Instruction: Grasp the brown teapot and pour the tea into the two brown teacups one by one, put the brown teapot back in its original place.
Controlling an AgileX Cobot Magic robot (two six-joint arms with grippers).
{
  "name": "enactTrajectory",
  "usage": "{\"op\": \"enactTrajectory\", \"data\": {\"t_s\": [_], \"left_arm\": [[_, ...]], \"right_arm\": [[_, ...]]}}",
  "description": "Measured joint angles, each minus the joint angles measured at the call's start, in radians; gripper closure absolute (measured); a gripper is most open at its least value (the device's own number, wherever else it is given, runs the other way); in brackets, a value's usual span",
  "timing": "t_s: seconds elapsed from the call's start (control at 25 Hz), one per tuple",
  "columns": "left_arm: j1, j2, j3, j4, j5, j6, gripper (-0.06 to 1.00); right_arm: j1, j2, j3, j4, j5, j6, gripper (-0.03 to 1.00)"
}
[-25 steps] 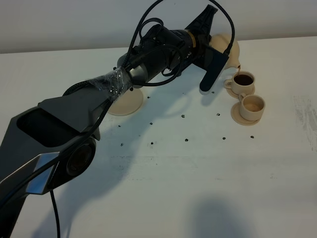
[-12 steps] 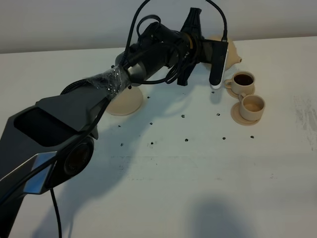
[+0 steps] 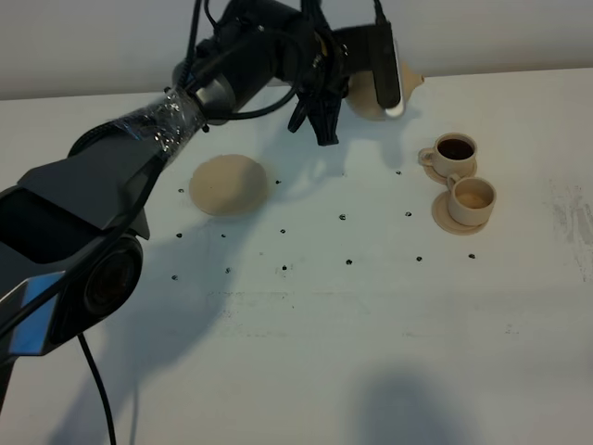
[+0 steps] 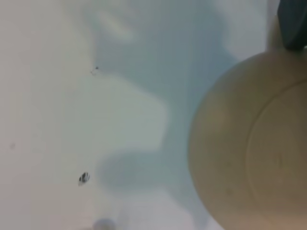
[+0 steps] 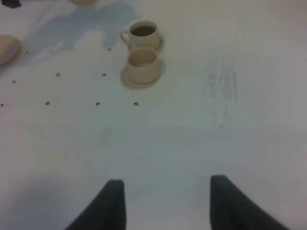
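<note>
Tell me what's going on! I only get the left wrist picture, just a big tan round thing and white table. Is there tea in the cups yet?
Observer: In one of them. The far teacup holds dark tea; the near teacup looks pale inside.
Operator: Where's the plate the pot goes on?
Observer: The wide saucer lies left of the cups in the high view, and the brown teapot is not on it.
Operator: What's the other arm doing?
Observer: The right gripper is open, hovering over the table well short of the cups.
</note>
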Motion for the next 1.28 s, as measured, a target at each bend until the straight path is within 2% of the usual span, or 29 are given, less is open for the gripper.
{"op": "enactTrajectory", "data": {"t_s": [0.28,0.6,1.04,1.28], "left_arm": [[0.011,-0.001,-0.011,-0.066,0.05,-0.167,0.85],[0.011,-0.001,-0.012,-0.076,0.111,-0.368,0.85],[0.011,0.001,-0.012,-0.077,0.198,-0.527,0.85],[0.001,0.002,-0.012,-0.077,0.264,-0.554,0.85]], "right_arm": [[0.0,0.0,0.0,0.0,0.0,0.0,0.57],[0.0,0.0,0.0,0.0,0.0,0.0,0.57],[0.0,0.0,0.0,0.0,0.0,0.0,0.57],[0.0,0.0,0.0,0.0,0.0,0.0,0.57]]}}
